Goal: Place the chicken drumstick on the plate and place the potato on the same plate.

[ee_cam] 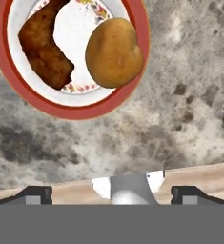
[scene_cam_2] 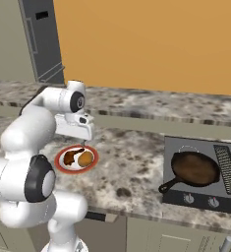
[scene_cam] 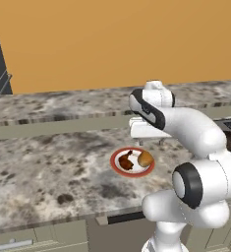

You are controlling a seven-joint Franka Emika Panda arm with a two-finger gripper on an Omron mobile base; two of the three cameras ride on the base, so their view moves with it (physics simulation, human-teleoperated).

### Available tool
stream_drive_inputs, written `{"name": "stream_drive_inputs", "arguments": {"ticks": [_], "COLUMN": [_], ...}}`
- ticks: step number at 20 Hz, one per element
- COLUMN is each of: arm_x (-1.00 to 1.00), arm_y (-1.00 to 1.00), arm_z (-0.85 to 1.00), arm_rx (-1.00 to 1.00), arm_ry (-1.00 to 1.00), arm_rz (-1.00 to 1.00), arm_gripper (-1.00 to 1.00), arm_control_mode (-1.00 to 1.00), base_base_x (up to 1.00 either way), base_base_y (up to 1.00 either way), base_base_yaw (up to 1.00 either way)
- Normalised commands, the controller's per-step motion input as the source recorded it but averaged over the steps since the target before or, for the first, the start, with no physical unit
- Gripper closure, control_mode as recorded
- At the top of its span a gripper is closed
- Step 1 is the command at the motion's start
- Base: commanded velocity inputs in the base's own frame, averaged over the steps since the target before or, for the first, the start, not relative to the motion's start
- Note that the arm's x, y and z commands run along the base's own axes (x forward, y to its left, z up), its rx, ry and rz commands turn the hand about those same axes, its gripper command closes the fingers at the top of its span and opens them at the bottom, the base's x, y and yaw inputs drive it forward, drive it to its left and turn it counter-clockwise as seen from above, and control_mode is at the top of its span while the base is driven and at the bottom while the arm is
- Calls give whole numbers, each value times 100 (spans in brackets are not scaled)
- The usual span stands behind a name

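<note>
The white plate with a red rim (scene_cam: 114, 160) (scene_cam_2: 58, 160) (ee_cam: 61, 110) lies on the speckled counter. On it lie the dark reddish-brown chicken drumstick (scene_cam: 126, 161) (scene_cam_2: 70, 157) (ee_cam: 42, 45) and, beside it, the tan potato (scene_cam: 145, 159) (scene_cam_2: 86, 158) (ee_cam: 113, 52). The two look close together. My gripper (scene_cam: 147, 141) (scene_cam_2: 80, 141) (ee_cam: 114, 194) hangs above the plate's far edge, clear of the food. It is open, its fingertips (ee_cam: 35, 193) spread wide with nothing between them.
A black frying pan (scene_cam_2: 193, 168) sits on a stovetop (scene_cam_2: 226, 173) to the right of the plate. A raised ledge (scene_cam: 53, 125) runs along the back of the counter (scene_cam: 43, 170) under the orange wall. A dark tall unit (scene_cam_2: 41, 39) stands at the far left.
</note>
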Motion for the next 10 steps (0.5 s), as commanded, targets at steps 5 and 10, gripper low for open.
{"name": "stream_drive_inputs", "arguments": {"ticks": [5, 10], "arm_x": [-64, -61], "arm_y": [-1, -1], "arm_z": [61, 55], "arm_rx": [0, 0], "arm_ry": [-14, -23], "arm_rz": [4, 6], "arm_gripper": [-100, -100], "arm_control_mode": [-100, -100], "base_base_x": [0, 0], "base_base_y": [0, 0], "base_base_yaw": [0, 0]}}
